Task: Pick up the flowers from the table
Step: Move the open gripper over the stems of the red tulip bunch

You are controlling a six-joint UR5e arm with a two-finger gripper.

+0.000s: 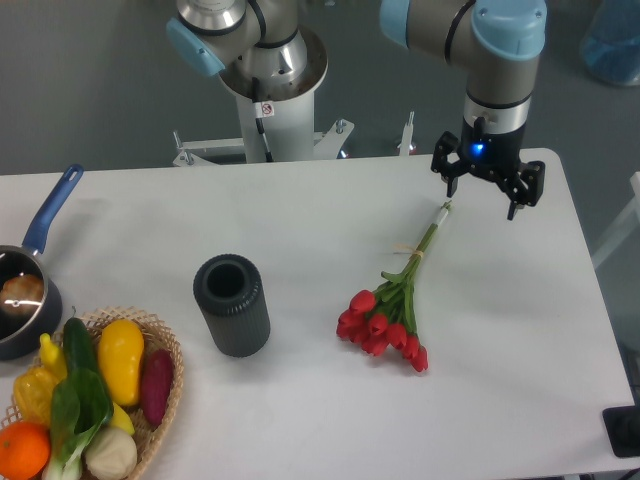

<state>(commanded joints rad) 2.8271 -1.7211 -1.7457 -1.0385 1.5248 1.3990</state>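
The flowers (392, 312), a bunch of red tulips with green leaves and long thin green stems, lie flat on the white table (300, 220) right of centre. The buds point to the lower left and the stem ends to the upper right. My gripper (485, 192) hangs above the far right of the table, just right of the stem tips. Its two dark fingers are spread apart with nothing between them.
A dark cylindrical vase (232, 305) stands upright left of the flowers. A wicker basket (165, 385) with vegetables sits at the front left corner. A pot with a blue handle (30, 270) sits at the left edge. The robot base (270, 90) stands behind the table.
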